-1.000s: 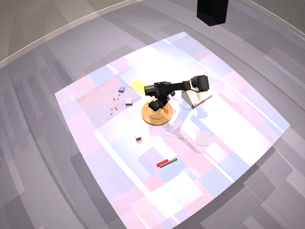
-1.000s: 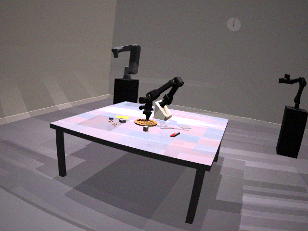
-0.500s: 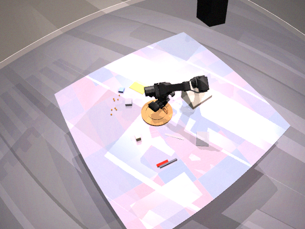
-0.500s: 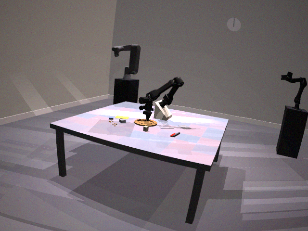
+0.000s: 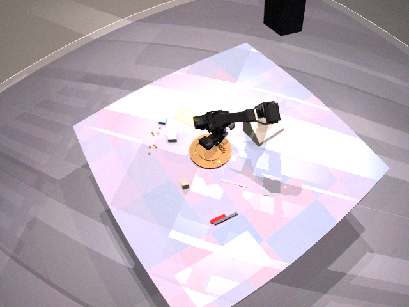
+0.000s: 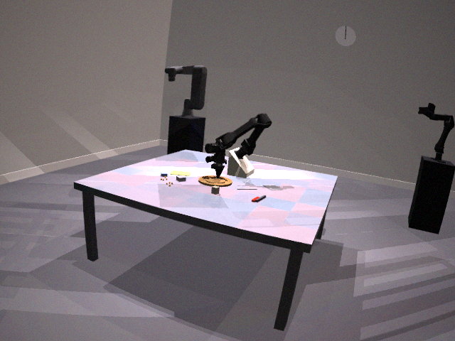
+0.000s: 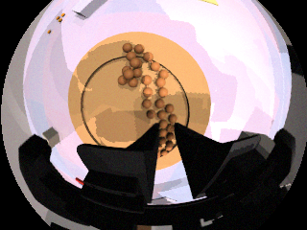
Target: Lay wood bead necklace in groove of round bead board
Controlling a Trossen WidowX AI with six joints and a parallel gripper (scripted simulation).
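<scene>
The round bead board (image 5: 210, 165) (image 6: 201, 180) (image 7: 197, 86) lies flat on the table, with a thin dark ring groove. The brown wood bead necklace (image 5: 223, 149) (image 7: 162, 91) lies bunched on it. In the wrist view a clump lies at the groove's upper part, and two strands run down inside the ring to the fingertips. My gripper (image 5: 218, 142) (image 6: 219, 177) (image 7: 166, 126) points down, low over the board, and is a little open over the beads at the necklace's lower end. The fingers hide part of the beads and the groove's lower part.
Small orange beads (image 5: 154, 144) (image 7: 59, 18) lie left of the board, near a grey-white block (image 5: 172, 137) (image 6: 180, 178). A blue block (image 5: 162, 121) and yellow sheet (image 5: 184, 116) lie behind. A beige cube (image 5: 185, 183) (image 6: 215, 190) and red marker (image 5: 218, 219) lie in front.
</scene>
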